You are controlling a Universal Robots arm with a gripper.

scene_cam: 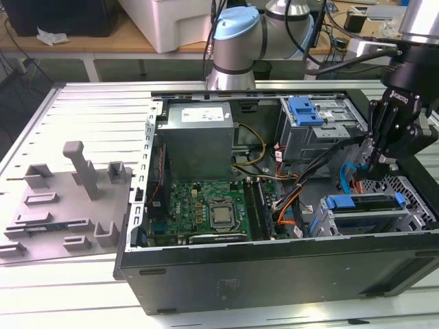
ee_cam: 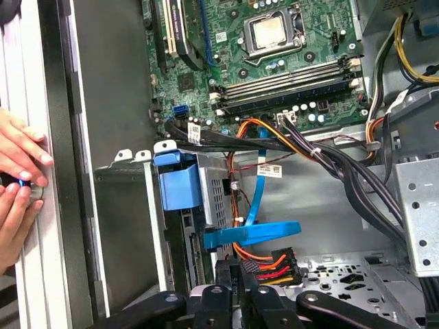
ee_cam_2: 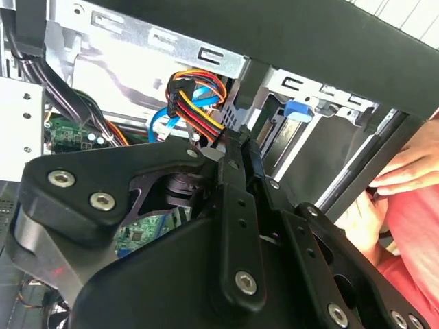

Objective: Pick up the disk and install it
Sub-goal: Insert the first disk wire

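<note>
The pincer [scene_cam: 370,164], at the power plug with coloured wires, hovers just above the disk [scene_cam: 363,203] lying in its bay [scene_cam: 417,214], probably to plug it into the disk.

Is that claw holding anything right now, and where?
It cannot be told: the gripper is at the power plug with coloured wires, just above the disk, but any grip is hidden.

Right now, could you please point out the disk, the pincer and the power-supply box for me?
the disk [scene_cam: 367,205], exterior view, middle of its upper side.
the pincer [scene_cam: 369,164], exterior view, midway between its fingertips.
the power-supply box [scene_cam: 199,145], exterior view, its grey side face.
</note>
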